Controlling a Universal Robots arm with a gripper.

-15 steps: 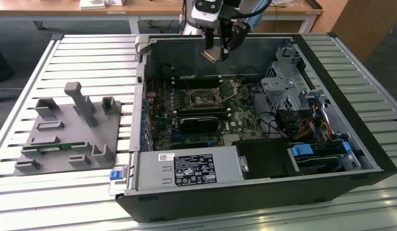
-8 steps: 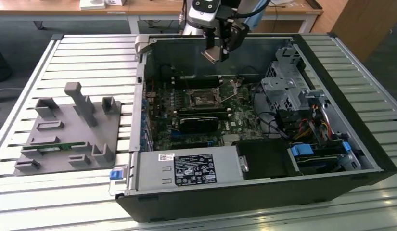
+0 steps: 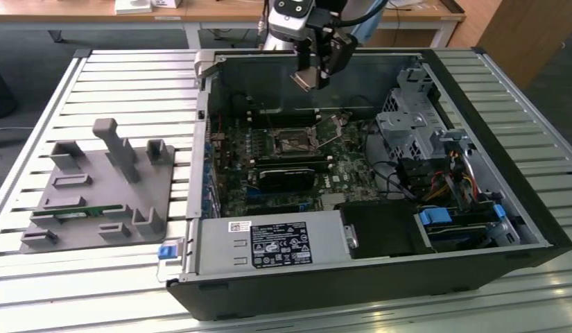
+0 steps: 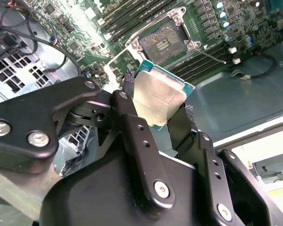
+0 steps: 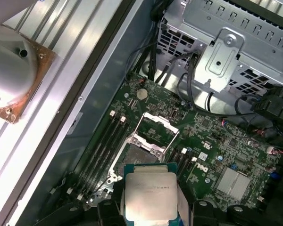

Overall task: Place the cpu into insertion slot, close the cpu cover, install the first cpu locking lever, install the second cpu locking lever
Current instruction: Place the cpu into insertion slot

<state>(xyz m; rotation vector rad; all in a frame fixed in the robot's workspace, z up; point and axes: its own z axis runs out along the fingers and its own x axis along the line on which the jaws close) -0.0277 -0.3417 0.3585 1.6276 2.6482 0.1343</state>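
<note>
My gripper (image 3: pixel 315 75) hangs above the open computer case (image 3: pixel 531 208); its jaws are closed on the cpu (image 4: pixel 161 94), pinched by two opposite edges, silver face showing in both wrist views; the insertion slot (image 4: pixel 161 44) lies bare below, well apart from the chip; the cpu cover (image 5: pixel 156 126) stands raised beside it. Risks, as I judge them: a skewed or offset landing could bend the socket's contacts; the thin-edge grip could slip. The raised cover and a loose locking lever (image 4: pixel 210 55) crowd the socket's edges; memory slots (image 5: pixel 111 136) flank it; overhead, room looks open.

Silver-grey, teal-edged cpu (image 4: pixel 158 96); green motherboard (image 5: pixel 212 136); black gripper (image 4: pixel 156 106).
</note>
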